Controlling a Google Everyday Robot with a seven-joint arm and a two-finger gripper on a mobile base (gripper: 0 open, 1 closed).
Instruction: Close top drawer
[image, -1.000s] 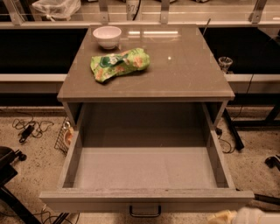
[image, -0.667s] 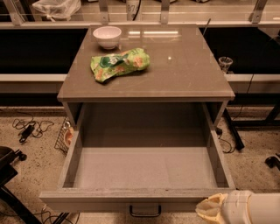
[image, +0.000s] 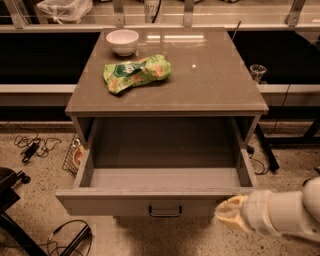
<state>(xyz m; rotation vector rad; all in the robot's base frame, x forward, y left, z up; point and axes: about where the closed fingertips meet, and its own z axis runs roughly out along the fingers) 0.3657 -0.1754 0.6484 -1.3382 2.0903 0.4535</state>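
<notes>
In the camera view, the cabinet (image: 210, 85) has a flat, smooth grey-brown top with square edges that picks up small glints of light. The top drawer (image: 115, 204) stands pulled far out of the cabinet's front: a wide, deep rectangular box in the same matte grey-brown, its plain floor and upright side walls open to view. Its flat front panel carries a small dark bar handle (image: 165, 211) at the centre. On the cabinet's top, toward the back left corner, sits a round white bowl (image: 122, 41) with a glossy surface. Just in front of it lies a crumpled green snack bag (image: 136, 74), shiny and creased. The gripper (image: 231, 214) is at the cabinet's front right, just beside the right end of the drawer's front panel and level with it. It shows as a pale cream, rounded tip on a thick white cylindrical arm (image: 285, 215) that comes in from the right. It is closed, and it presses against the panel. Left of the cabinet, thin black cables (image: 32, 147) curl over the speckled floor (image: 35, 200).
</notes>
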